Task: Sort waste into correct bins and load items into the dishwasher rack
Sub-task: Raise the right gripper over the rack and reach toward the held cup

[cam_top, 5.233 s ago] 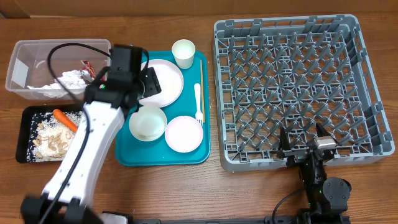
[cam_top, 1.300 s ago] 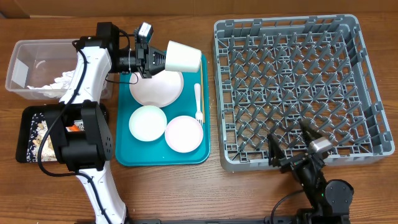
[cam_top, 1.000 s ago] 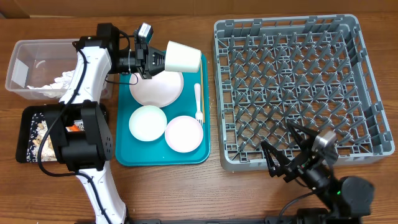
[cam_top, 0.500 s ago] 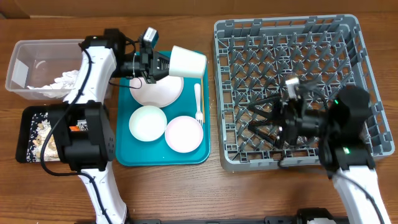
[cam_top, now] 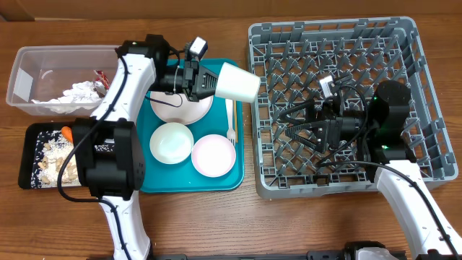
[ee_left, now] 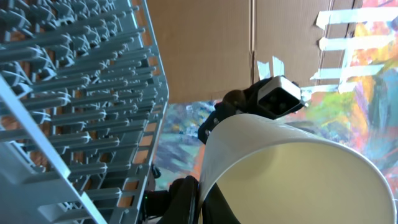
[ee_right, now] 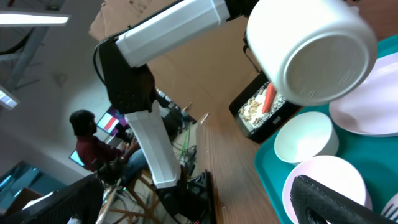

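My left gripper (cam_top: 214, 84) is shut on the rim of the small white cup (cam_top: 239, 83), held sideways in the air over the right edge of the teal tray (cam_top: 189, 182), close to the grey dishwasher rack (cam_top: 332, 27). In the left wrist view the cup (ee_left: 298, 174) fills the lower right, one finger inside its rim, and the rack (ee_left: 74, 93) lies to the left. My right gripper (cam_top: 292, 124) stands open above the rack, pointing left at the cup (ee_right: 311, 53). On the tray lie a large plate (cam_top: 173, 110), a bowl (cam_top: 172, 142), a small pink plate (cam_top: 213, 154) and a fork (cam_top: 230, 119).
A clear tub (cam_top: 29, 61) at the far left holds a napkin (cam_top: 79, 92) and a red wrapper (cam_top: 101, 78). A black tray (cam_top: 27, 155) in front of it holds a carrot (cam_top: 66, 132) and food scraps (cam_top: 54, 162). A thin chopstick (cam_top: 233, 108) lies along the teal tray's right side.
My left gripper has carried the cup rightward toward the rack. My right arm has risen from the table's front edge to above the rack, its open jaws now facing the cup.
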You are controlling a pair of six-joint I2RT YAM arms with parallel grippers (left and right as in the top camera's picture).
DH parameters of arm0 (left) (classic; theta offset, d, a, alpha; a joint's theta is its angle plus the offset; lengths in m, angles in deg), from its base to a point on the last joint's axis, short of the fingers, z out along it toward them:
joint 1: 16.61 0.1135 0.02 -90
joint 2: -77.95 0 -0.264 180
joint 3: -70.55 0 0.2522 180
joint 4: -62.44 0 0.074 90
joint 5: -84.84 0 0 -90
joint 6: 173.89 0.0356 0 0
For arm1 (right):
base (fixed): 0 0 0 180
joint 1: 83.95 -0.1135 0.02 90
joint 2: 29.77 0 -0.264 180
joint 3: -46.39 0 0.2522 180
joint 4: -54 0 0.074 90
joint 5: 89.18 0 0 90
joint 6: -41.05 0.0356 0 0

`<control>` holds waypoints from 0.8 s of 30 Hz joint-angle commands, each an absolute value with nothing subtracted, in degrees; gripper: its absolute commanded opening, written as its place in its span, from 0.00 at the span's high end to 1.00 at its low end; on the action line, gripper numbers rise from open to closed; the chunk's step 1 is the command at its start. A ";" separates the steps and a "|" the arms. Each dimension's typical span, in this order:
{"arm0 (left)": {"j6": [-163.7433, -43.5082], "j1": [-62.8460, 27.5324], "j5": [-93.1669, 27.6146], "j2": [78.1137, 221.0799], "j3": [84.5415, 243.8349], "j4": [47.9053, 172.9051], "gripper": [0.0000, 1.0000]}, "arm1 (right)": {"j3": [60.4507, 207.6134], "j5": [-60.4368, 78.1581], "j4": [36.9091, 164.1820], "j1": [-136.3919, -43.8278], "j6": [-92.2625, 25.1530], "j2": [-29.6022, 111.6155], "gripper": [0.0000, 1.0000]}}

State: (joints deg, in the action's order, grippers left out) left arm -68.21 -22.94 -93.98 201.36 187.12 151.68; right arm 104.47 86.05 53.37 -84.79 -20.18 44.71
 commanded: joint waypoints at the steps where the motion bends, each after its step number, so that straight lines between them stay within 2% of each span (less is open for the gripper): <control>1: -64.99 -24.71 -95.70 199.42 188.10 152.05 0.96 | 105.59 82.92 52.91 -84.74 -19.76 44.43 0.00; 12: -64.97 -26.08 -95.70 199.42 188.10 152.71 0.96 | 105.56 70.33 53.02 -84.72 -20.97 45.17 0.00; 24: -64.97 -27.94 -95.70 199.42 188.10 152.82 0.96 | 105.56 69.02 52.49 -85.66 -25.84 49.63 0.00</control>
